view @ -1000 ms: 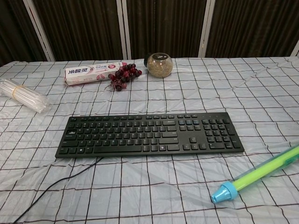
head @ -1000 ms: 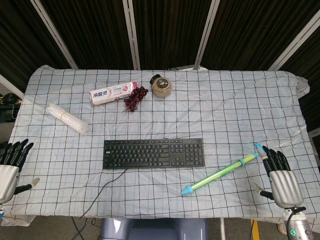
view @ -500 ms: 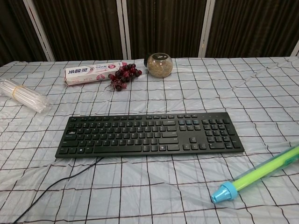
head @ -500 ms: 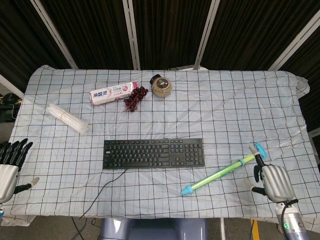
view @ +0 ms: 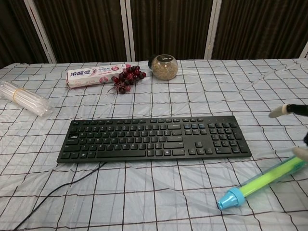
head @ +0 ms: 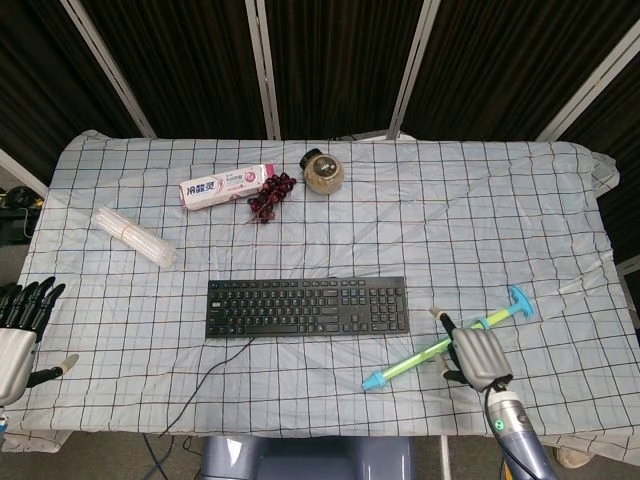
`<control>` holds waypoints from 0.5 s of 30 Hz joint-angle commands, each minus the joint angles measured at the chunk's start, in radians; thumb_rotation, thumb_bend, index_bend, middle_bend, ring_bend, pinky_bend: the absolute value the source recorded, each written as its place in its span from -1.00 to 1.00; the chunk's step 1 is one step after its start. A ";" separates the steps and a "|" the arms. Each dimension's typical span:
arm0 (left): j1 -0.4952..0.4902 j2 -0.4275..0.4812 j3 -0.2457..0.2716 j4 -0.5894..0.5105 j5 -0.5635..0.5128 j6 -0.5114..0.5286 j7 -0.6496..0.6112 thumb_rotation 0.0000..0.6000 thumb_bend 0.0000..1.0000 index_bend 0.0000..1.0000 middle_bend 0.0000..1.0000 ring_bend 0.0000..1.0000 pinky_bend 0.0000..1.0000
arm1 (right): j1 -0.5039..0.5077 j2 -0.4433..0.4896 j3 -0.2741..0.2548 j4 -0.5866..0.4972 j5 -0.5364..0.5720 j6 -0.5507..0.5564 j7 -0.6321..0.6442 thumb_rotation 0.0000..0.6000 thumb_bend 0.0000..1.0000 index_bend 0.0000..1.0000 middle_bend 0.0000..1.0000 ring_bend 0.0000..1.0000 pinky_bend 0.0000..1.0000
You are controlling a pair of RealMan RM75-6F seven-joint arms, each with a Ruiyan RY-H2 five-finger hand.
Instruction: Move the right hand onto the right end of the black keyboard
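Observation:
The black keyboard [head: 307, 307] lies flat at the table's middle front, and the chest view shows it too, as the keyboard [view: 154, 138]. Its right end [head: 392, 305] with the number pad [view: 222, 136] is bare. My right hand [head: 476, 357] hovers right of and slightly nearer than that end, over the green tube, apart from the keyboard. It holds nothing. In the chest view only its fingertips [view: 287, 110] show at the right edge, spread apart. My left hand [head: 18, 333] rests at the table's left front edge, fingers spread and empty.
A green and blue syringe-like tube [head: 420, 361] lies slanted under the right hand. At the back are a toothpaste box [head: 225, 187], dark grapes [head: 270, 195] and a round jar [head: 324, 172]. A clear straw bundle [head: 135, 237] lies at the left. The keyboard's cable [head: 212, 372] runs to the front.
My right hand has moved left from the table's right front edge to above the green tube, nearer the keyboard's right end, and its fingertips now enter the chest view. The left hand is still.

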 commanded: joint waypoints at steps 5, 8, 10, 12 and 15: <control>0.001 0.001 -0.001 -0.001 0.000 0.002 -0.002 1.00 -0.84 -1.00 -1.00 -1.00 -1.00 | 0.078 -0.141 0.043 0.039 0.154 0.004 -0.078 1.00 0.00 -0.76 0.83 0.73 0.54; 0.000 0.001 -0.001 -0.001 -0.002 0.000 -0.003 1.00 -0.84 -1.00 -1.00 -1.00 -1.00 | 0.101 -0.170 0.055 0.046 0.194 0.012 -0.094 1.00 0.04 -0.75 0.84 0.74 0.54; 0.000 0.001 0.000 -0.002 -0.003 -0.002 -0.003 1.00 -0.84 -1.00 -1.00 -1.00 -1.00 | 0.121 -0.186 0.065 0.055 0.225 0.018 -0.111 1.00 0.07 -0.75 0.85 0.75 0.55; 0.000 0.001 0.000 -0.002 -0.004 -0.003 -0.003 1.00 -0.84 -1.00 -1.00 -1.00 -1.00 | 0.138 -0.197 0.078 0.063 0.257 0.019 -0.121 1.00 0.09 -0.75 0.86 0.75 0.55; 0.000 0.002 0.000 -0.002 -0.005 -0.002 -0.005 1.00 -0.84 -1.00 -1.00 -1.00 -1.00 | 0.164 -0.208 0.095 0.074 0.312 0.017 -0.133 1.00 0.13 -0.75 0.87 0.77 0.56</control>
